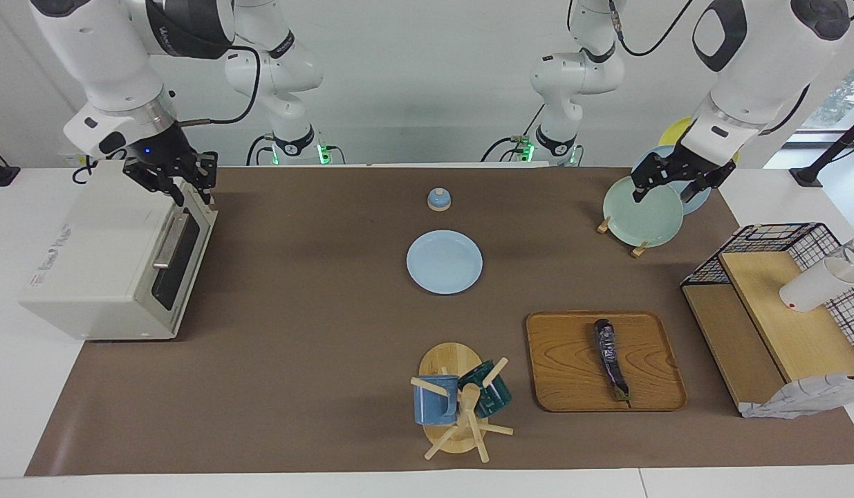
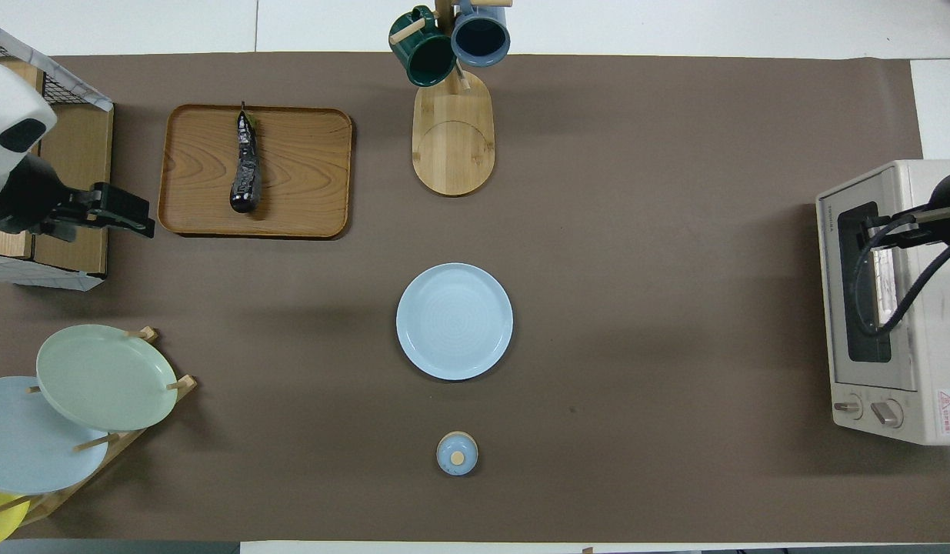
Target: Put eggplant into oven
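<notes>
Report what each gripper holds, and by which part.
Nothing is held. The right gripper hangs over the oven's top front edge. The left gripper hangs open near the plates. The eggplant lies on the tray.
</notes>
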Robot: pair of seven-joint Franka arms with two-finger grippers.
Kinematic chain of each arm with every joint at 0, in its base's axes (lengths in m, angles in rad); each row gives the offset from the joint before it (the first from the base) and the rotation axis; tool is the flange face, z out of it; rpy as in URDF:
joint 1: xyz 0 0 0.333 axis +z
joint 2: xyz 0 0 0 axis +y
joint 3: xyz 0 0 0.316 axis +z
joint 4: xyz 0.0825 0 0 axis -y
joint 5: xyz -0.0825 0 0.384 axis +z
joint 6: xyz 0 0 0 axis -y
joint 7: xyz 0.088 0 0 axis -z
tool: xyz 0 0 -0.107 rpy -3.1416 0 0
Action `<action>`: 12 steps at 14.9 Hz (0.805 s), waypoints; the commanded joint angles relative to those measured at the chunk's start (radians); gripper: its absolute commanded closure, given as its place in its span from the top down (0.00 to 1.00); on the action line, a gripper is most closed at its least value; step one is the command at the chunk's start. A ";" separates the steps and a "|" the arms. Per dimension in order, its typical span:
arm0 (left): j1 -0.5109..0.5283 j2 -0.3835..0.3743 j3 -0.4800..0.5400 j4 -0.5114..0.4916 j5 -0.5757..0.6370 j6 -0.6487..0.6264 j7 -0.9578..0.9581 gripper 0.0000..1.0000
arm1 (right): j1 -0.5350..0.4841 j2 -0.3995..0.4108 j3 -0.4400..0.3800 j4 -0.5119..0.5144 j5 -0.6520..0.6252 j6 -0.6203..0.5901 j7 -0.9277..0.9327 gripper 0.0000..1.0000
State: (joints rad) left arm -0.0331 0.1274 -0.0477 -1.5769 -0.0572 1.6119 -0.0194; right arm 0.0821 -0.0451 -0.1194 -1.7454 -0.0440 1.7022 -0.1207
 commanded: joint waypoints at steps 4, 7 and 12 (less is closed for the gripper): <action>-0.013 0.250 0.002 0.121 -0.015 0.108 -0.010 1.00 | -0.047 -0.052 0.003 -0.189 -0.057 0.111 0.115 0.00; -0.022 0.357 0.002 0.188 -0.010 0.141 -0.010 1.00 | -0.090 -0.050 0.003 -0.255 -0.108 0.189 0.054 0.00; -0.050 0.478 0.003 0.193 0.002 0.324 -0.008 1.00 | -0.119 -0.044 0.001 -0.295 -0.116 0.211 0.001 0.00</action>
State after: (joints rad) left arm -0.0744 0.5594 -0.0556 -1.4218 -0.0615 1.8816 -0.0198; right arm -0.0221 -0.0671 -0.1239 -2.0030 -0.1462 1.8906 -0.0995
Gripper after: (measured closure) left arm 0.000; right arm 0.991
